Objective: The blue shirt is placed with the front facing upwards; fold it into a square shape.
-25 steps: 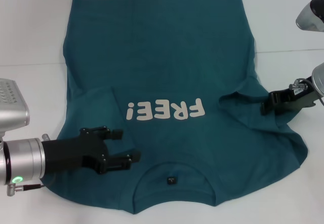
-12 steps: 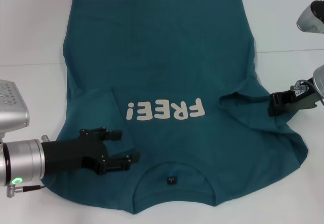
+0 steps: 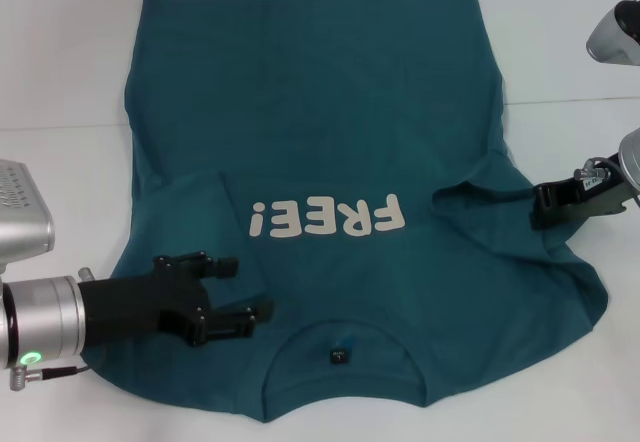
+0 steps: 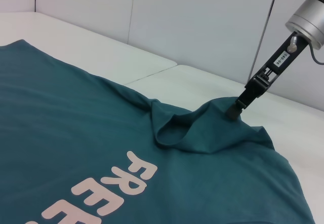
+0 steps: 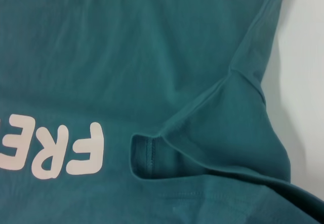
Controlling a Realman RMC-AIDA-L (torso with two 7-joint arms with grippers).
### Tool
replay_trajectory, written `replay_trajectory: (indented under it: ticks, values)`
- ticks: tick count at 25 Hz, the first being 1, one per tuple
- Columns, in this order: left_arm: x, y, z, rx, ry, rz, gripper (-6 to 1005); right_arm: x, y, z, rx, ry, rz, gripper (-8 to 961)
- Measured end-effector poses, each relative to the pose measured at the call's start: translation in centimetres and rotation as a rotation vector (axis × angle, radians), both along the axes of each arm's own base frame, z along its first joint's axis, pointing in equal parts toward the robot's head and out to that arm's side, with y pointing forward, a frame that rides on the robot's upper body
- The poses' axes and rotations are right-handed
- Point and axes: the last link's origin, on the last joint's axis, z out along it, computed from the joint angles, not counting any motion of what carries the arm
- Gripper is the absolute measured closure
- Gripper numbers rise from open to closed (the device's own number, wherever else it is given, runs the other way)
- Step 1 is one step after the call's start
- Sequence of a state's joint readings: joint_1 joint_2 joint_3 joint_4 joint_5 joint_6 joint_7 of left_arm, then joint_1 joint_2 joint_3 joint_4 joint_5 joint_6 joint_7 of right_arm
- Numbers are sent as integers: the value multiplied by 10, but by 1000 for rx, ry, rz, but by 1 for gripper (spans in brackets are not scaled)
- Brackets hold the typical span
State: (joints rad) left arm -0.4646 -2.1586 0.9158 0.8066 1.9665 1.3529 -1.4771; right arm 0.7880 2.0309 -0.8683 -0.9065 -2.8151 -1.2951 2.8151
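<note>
1. While the collar end of the blue shirt lies nearest, front up on the white surface, the small black neck tag sits inside the collar at the near edge, and the hem reaches to the far side.
2. At near left, the left gripper lies low over the shoulder and the folded-in left sleeve; its black fingers are spread apart with nothing between them, so they look released.
3. Further in, the "FREE!" print runs across the chest, flat and unwrinkled.
4. On the right, at about the same depth, the right gripper meets the right sleeve. Seen from the left wrist, its tip presses into a raised hump of cloth; the fingers are clenched on it.
5. The right sleeve is tucked inward toward the print, but its fold is puffy and its hem curls open.
6. Judgement: the sleeve-folding step appears to be finishing. To do it well, both sleeves should lie flat with straight side edges, so the right hump wants pressing down before any lengthwise fold.
7. The far half of the shirt lies smooth and unfolded, ready to be brought toward the collar.
</note>
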Motion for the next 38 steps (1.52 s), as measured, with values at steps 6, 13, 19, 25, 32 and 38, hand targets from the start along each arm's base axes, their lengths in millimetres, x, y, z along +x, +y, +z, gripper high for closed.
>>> replay_trajectory:
  ticks: [6, 13, 19, 25, 32, 38]
  values:
    - [-1, 0, 0, 0, 0, 1, 181, 0, -2, -1, -17, -2, 8, 917]
    - [-1, 0, 0, 1, 0, 2, 181, -10, -3, -4, -51, 27, 57, 923]
    - [0, 0, 1, 2, -1, 2, 181, -22, -8, -6, -87, 28, 112, 938]
    - [-1, 1, 2, 11, -5, 8, 180, -26, -15, -10, -159, 23, 148, 941]
    - [-2, 0, 3, 14, -14, 19, 180, -38, -25, -7, -256, -6, 245, 942]
    - [-2, -1, 2, 9, -19, 25, 179, -41, -30, -13, -352, -66, 295, 943]
